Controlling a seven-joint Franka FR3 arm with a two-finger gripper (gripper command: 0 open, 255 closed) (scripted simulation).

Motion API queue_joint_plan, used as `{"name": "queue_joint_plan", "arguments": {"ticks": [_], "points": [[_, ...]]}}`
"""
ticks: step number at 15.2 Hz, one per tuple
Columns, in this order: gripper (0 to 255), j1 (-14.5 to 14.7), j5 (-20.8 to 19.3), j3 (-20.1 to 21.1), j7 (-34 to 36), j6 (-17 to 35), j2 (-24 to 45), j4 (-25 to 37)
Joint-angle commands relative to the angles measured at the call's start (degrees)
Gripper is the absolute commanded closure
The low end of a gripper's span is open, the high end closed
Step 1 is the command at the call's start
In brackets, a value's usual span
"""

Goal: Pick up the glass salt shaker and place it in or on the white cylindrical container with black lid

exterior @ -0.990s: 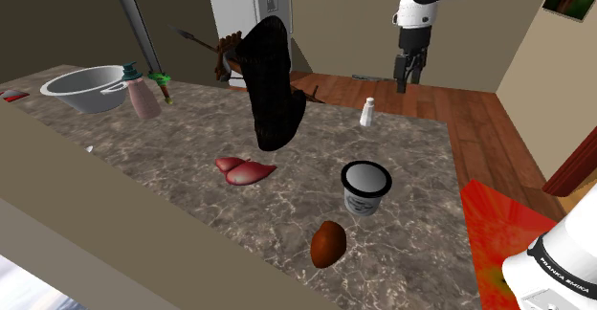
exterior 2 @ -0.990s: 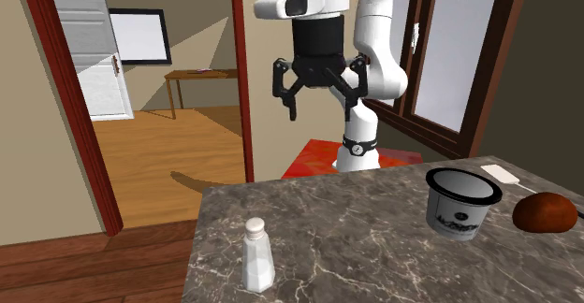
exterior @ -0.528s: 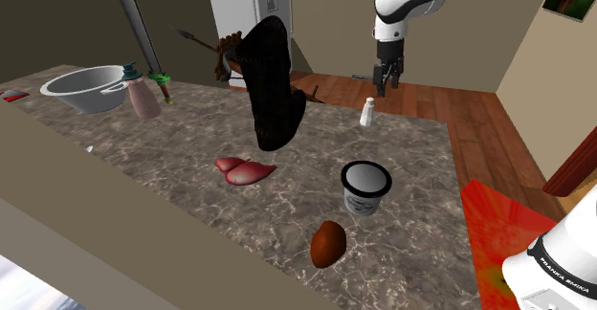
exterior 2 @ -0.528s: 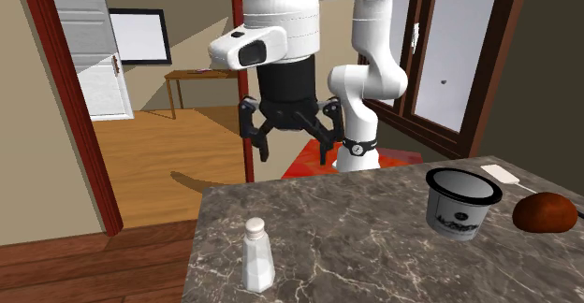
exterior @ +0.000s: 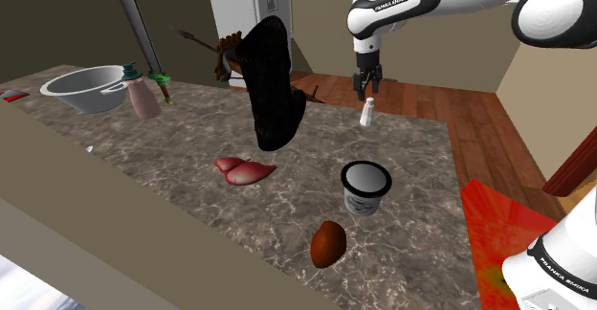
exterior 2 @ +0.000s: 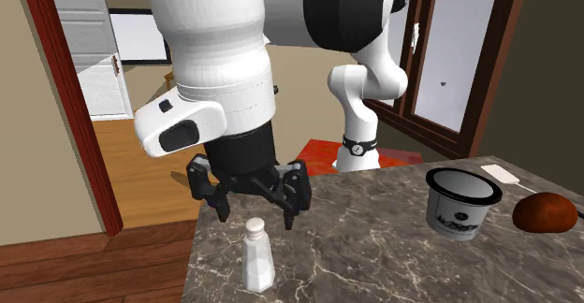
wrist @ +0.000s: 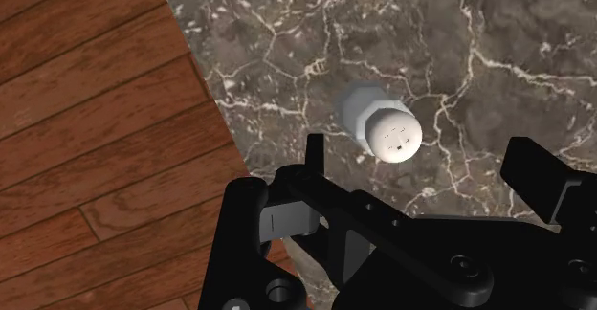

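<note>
The salt shaker (exterior: 367,113) is a small pale bottle with a white perforated cap, standing upright near the far edge of the marble counter (exterior: 182,145). My black gripper (exterior: 365,90) hangs open just above it. In the second exterior view the gripper (exterior 2: 255,215) spreads its fingers over the shaker (exterior 2: 256,254) without touching it. From the wrist, the shaker cap (wrist: 385,129) lies just ahead of the gripper (wrist: 421,150), slightly toward one finger. The white cylindrical container (exterior: 365,188) with a black rim stands nearer the stand, also seen as the container (exterior 2: 462,203).
A tall black object (exterior: 271,83) stands mid-counter, to the shoulder view's left of the shaker. A brown egg-shaped thing (exterior: 327,244) lies near the container, pink pieces (exterior: 245,169) beside it. A bowl (exterior: 88,86), a pink bottle (exterior: 143,98) and a sword (exterior: 142,35) are far left. Wooden floor (wrist: 86,117) lies past the counter edge.
The arm has swung to the shoulder view's left and come down, bringing the gripper from off to the side to directly over the shaker. The fingers stayed open; nothing on the counter moved.
</note>
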Motion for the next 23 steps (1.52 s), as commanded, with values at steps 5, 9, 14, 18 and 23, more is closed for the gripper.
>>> {"name": "queue_joint_plan", "arguments": {"ticks": [5,9,14,18,23], "points": [[0,-0.3,0.1,0.0,-0.2,2.6,3.6,0.8],[0,-0.3,0.1,0.0,-0.2,5.3,3.7,-1.8],[0,-0.3,0.1,0.0,-0.2,5.3,3.8,-1.8],[255,-0.3,0.1,0.0,-0.2,5.3,3.8,-1.8],[255,-0.3,0.1,0.0,-0.3,5.3,3.8,-1.7]]}}
